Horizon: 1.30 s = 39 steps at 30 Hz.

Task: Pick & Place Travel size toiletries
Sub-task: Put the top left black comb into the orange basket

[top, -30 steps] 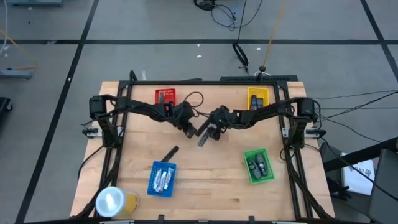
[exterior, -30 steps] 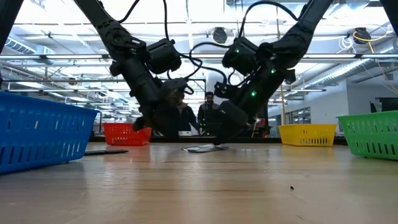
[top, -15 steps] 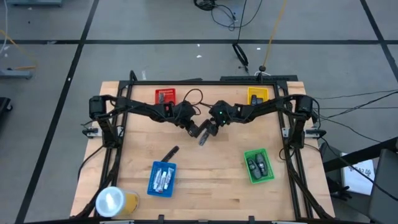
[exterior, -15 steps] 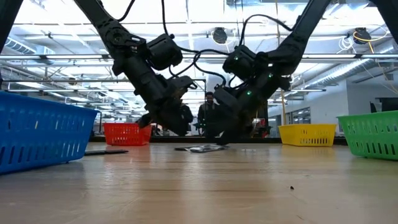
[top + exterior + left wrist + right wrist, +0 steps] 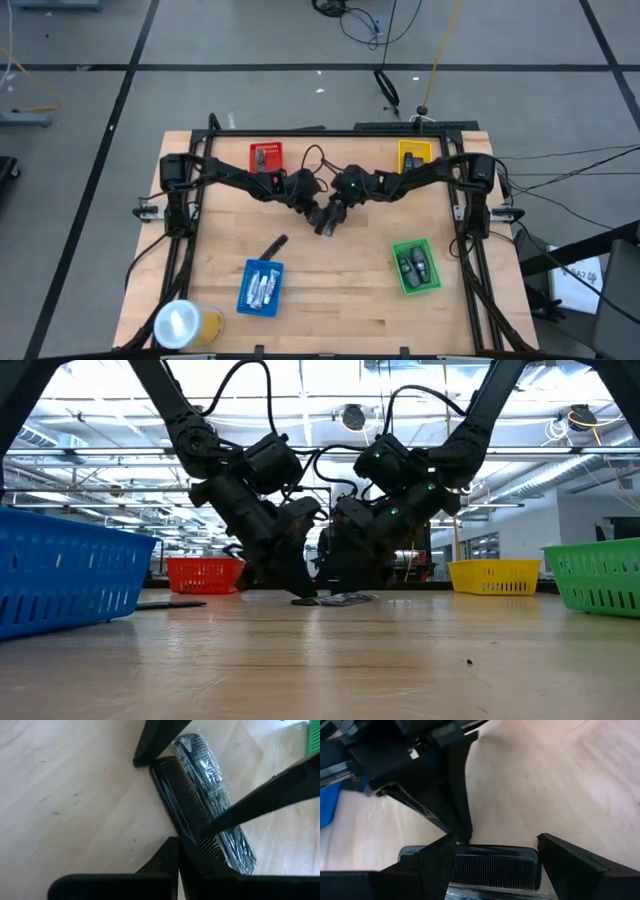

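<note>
Black combs in clear wrap [image 5: 200,795] lie flat on the table's middle [image 5: 324,227], seen low on the wood [image 5: 335,599]. My left gripper [image 5: 317,214] is shut, its tips [image 5: 178,845] down at the combs' near end. My right gripper [image 5: 334,212] is open and slants down over the combs [image 5: 495,870], one finger [image 5: 150,745] at their far end and the other [image 5: 250,805] crossing above them. Whether these fingers touch the wrap, I cannot tell. A dark stick [image 5: 272,246] lies loose on the wood. My left gripper sets its shut fingertips [image 5: 461,827] against the combs' edge [image 5: 470,847], slanting down from the table's left. The combs lie flat on the wood under it.
A blue tray [image 5: 260,288] with white tubes sits near left, and a green tray [image 5: 415,266] with dark pieces near right. A red tray [image 5: 266,156] and a yellow tray [image 5: 414,155] stand at the far edge. A yellowish roll [image 5: 185,325] stands at the near left corner.
My left gripper has come down and rightward onto the combs, still shut. My right gripper has rolled and drawn in over the combs from the right. The combs have shifted a little.
</note>
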### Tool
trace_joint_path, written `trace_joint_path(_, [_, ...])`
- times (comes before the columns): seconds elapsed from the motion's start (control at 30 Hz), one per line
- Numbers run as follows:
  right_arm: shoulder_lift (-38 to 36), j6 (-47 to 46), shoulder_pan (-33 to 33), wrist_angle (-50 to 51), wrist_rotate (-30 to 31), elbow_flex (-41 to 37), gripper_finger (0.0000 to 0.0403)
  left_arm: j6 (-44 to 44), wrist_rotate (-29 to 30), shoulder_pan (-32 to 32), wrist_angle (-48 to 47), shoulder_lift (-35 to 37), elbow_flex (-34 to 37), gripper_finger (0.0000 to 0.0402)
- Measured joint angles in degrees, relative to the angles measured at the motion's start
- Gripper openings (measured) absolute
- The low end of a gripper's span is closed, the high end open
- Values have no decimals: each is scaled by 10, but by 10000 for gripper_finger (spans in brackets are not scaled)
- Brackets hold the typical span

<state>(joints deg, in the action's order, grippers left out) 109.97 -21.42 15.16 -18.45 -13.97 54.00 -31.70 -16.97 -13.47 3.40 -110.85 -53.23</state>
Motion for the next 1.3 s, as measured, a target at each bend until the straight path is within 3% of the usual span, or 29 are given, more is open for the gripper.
trace_joint_path(0.17, [-37, 17, 4, 43, -47, -3, 270, 6, -9, 0, 0, 1, 0, 14])
trace_joint_path(0.27, [-71, 86, -9, 68, -54, -3, 270, 10, -12, 0, -3, 1, 0, 19])
trace_joint_path(0.43, [-82, 270, -80, 79, 83, -2, 270, 9, -37, 0, -3, 0, 1, 6])
trace_joint_path(0.6, [-44, 403, -131, 53, 162, 9, 270, 9, -75, 2, -4, 0, 1, 10])
trace_joint_path(0.9, [23, 417, -137, 85, 169, 67, 270, -2, -88, 7, -2, 0, 5, 46])
trace_joint_path(1.3, [25, 407, -120, 110, 159, 71, 270, -26, -111, 12, 36, -1, 5, 37])
